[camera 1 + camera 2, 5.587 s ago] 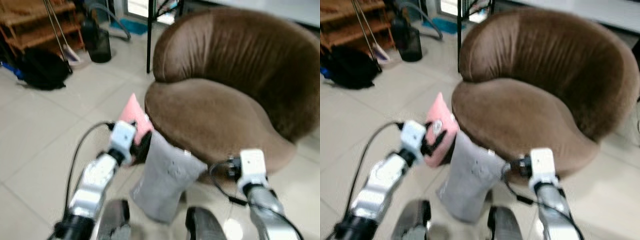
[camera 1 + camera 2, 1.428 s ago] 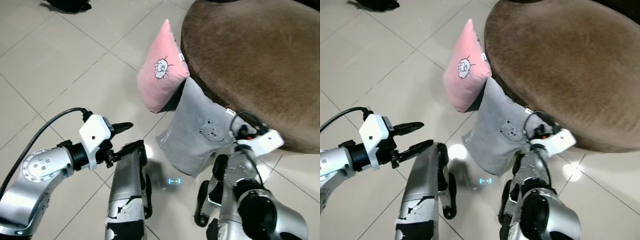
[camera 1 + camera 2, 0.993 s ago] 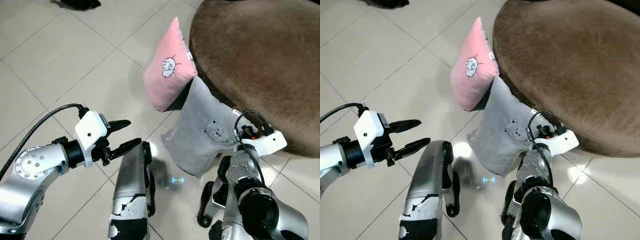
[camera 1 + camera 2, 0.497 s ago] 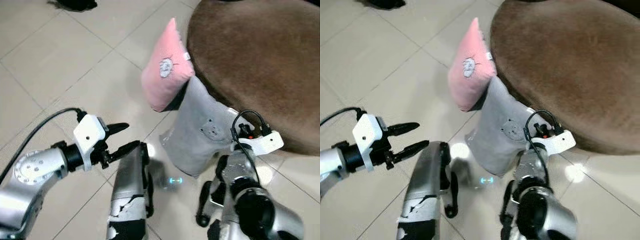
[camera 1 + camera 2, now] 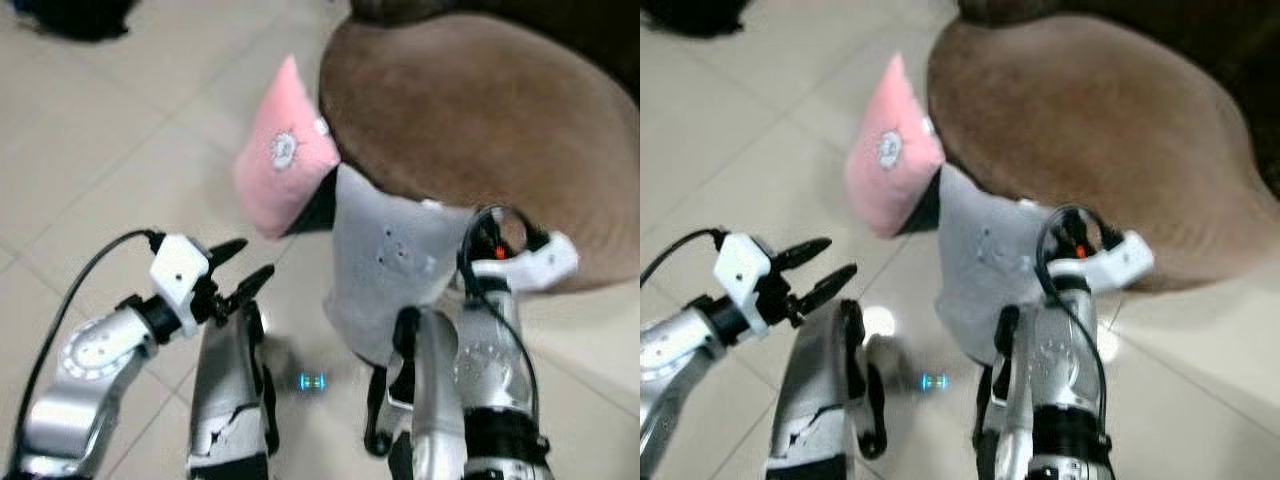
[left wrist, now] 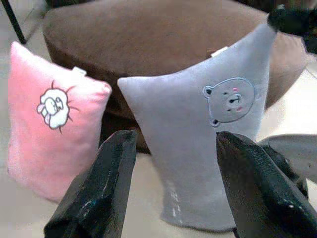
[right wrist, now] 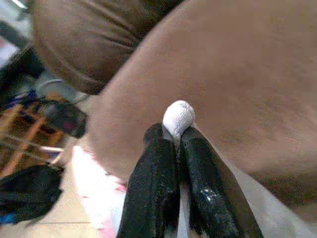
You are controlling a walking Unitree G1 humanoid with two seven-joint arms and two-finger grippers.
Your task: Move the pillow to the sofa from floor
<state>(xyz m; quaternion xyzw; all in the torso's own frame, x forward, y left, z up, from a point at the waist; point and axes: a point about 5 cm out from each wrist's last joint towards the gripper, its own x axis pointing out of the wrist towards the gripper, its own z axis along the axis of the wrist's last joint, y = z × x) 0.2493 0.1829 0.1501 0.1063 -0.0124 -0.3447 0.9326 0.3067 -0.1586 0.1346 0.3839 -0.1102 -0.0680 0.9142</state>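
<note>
Grey pillow (image 5: 395, 270): top corner pinched in right gripper (image 7: 177, 148), sofa (image 5: 470, 140) just beyond. Left gripper (image 5: 243, 272) spread, empty, pink pillow (image 6: 49, 119) ahead.

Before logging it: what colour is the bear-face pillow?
Grey pillow, clearest in the left wrist view.
</note>
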